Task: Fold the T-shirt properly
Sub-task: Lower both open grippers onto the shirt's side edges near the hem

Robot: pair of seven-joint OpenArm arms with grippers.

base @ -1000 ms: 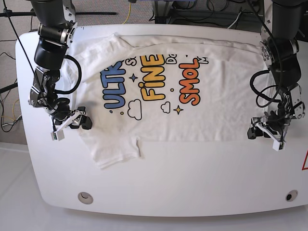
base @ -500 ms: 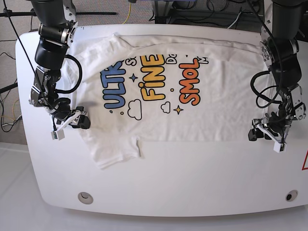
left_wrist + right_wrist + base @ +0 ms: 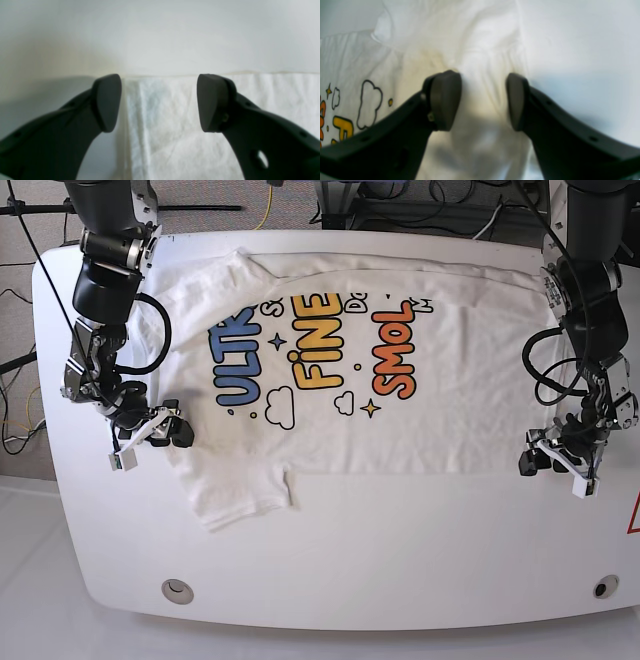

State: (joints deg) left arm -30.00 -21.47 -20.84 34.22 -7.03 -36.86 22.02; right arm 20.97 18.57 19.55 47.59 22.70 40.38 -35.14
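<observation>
White T-shirt [image 3: 400, 360] print-up, sideways on table, top edge seemingly folded over, one sleeve creased.

One T-shirt [image 3: 350, 370], one table [image 3: 400, 540], two arms.

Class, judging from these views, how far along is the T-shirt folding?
Done: the far edge of the T-shirt is folded over. In hand: the open right hand straddles cloth by the sleeve; the open left hand sits at the hem corner. Left: gripping and every remaining fold.
</observation>
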